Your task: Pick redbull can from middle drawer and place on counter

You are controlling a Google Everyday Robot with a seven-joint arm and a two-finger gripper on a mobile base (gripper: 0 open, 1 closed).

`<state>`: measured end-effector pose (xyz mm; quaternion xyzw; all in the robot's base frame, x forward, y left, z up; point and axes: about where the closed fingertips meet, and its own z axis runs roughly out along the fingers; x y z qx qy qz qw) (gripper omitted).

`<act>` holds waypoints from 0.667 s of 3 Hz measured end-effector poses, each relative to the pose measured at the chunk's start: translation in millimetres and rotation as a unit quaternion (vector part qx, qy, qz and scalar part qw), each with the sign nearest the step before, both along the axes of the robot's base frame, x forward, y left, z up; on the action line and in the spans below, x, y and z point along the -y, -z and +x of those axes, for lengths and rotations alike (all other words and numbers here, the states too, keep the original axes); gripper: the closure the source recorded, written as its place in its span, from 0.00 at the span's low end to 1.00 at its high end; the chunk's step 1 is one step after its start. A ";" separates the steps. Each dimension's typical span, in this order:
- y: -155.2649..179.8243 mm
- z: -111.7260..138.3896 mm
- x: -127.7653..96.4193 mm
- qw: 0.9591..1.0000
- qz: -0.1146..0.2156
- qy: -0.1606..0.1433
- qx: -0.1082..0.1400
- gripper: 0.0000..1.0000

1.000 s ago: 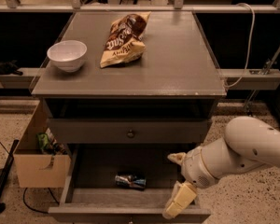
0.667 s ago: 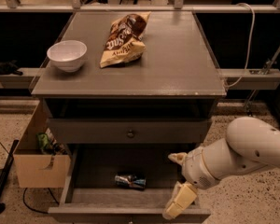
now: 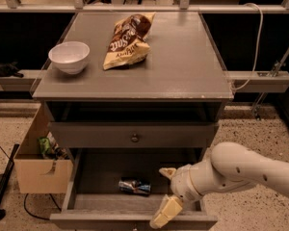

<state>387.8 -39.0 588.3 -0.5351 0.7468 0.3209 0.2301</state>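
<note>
The redbull can (image 3: 135, 186) lies on its side on the floor of the open middle drawer (image 3: 86, 177), near its middle. My gripper (image 3: 165, 194) hangs over the drawer's front right part, a little to the right of the can and apart from it. Its two cream fingers (image 3: 164, 212) are spread and hold nothing. The white arm reaches in from the right. The counter (image 3: 183, 61) is the grey cabinet top above.
A white bowl (image 3: 69, 57) stands on the counter's left and a yellow-brown chip bag (image 3: 127, 41) lies at its back middle. The drawer above has a round knob (image 3: 134, 138) and is shut. A cardboard box (image 3: 38, 167) sits on the floor at left.
My gripper and arm have shifted slightly left, toward the can. The can has not moved.
</note>
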 end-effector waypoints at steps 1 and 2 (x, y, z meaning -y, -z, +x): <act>45.3 12.7 -2.8 0.999 0.020 0.032 0.003 0.00; 93.5 35.1 -0.5 0.998 0.019 0.067 0.010 0.00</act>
